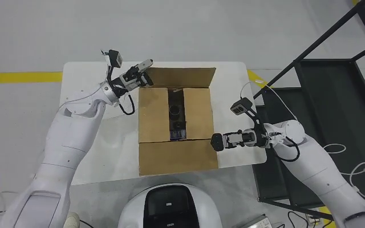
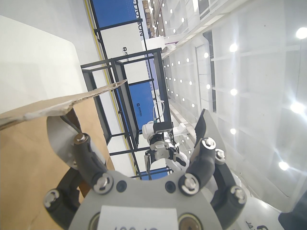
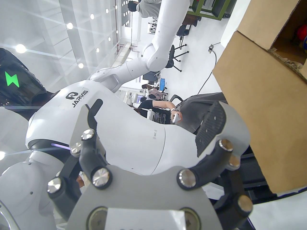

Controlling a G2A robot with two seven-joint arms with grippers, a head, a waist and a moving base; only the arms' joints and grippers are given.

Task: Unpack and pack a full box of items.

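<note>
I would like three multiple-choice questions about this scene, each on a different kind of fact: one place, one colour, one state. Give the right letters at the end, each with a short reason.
1. Where is the right gripper?
A. Beside the right edge of the box
B. Deep inside the box
C. Under the table

2. Which colour is the table?
A. Green
B. White
C. Red

3. How are the fingers of the left gripper?
A. Shut on a cup
B. Shut, empty
C. Open

Answers:
1 A: the top view shows it at the box's right edge, toward the near corner.
2 B: the bare top around the box is white.
3 C: the left wrist view shows the two fingers wide apart.
</note>
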